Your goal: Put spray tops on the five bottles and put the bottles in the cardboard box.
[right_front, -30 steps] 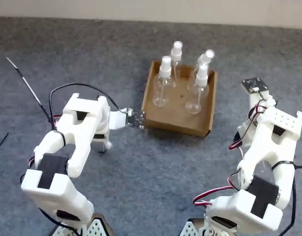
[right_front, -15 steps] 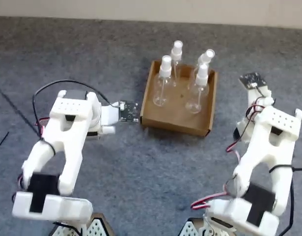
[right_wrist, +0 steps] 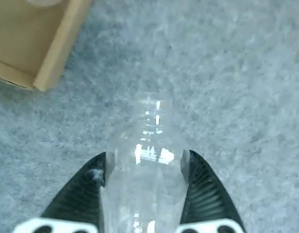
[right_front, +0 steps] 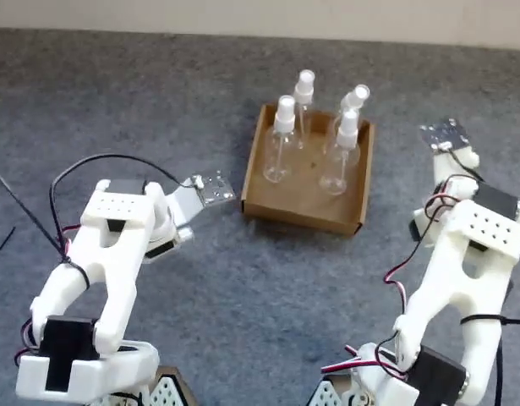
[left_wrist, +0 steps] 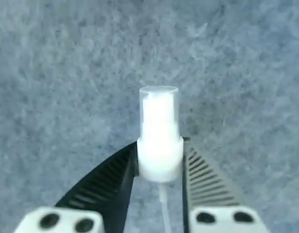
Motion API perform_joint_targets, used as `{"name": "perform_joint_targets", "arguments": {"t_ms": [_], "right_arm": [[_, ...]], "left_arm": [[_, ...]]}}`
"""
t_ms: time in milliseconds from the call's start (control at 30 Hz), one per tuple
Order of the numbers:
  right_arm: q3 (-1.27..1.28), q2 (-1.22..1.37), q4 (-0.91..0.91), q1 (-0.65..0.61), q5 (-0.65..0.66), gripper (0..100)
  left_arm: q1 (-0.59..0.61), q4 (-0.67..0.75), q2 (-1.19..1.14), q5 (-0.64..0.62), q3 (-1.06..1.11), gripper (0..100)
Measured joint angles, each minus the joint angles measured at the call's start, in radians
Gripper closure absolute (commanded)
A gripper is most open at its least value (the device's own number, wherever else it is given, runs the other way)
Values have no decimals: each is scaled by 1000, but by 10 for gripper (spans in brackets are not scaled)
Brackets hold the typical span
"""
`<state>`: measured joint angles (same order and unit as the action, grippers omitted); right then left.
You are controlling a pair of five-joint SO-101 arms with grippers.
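Note:
The cardboard box (right_front: 351, 220) sits mid-table and holds several clear bottles (right_front: 276, 152) standing upright with white spray tops (right_front: 285, 114) on them. My left gripper (left_wrist: 159, 145) is shut on a loose white spray top (left_wrist: 159, 127) with a clear cap, its thin tube hanging down, above bare carpet. My right gripper (right_wrist: 145, 156) is shut on a clear bottle (right_wrist: 148, 145) with an open neck and no top, held over the carpet close to a corner of the box (right_wrist: 52, 48). The left arm (right_front: 116, 245) stands left of the box, the right arm (right_front: 467, 245) to its right.
Grey carpet covers the table. Black cables (right_front: 82, 165) loop around the left arm, and red and black wires (right_front: 412, 245) hang by the right arm. A pale wall strip runs along the far edge.
The left arm has drawn its wrist back from the box's left side and turned it. The right arm has stretched a little farther from its base. The bottles in the box stayed put.

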<state>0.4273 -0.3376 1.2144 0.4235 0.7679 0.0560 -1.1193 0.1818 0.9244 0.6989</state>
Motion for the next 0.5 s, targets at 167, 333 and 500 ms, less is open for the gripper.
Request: {"name": "perform_joint_targets", "arguments": {"t_ms": [167,333,500], "right_arm": [[0,0,0,23,0,995],[0,0,0,25,0,995],[0,0,0,25,0,995]], "left_arm": [[-3,3,11,-8,-3,815],[0,5,11,-68,-69,815],[0,5,11,-89,-86,815]]}}
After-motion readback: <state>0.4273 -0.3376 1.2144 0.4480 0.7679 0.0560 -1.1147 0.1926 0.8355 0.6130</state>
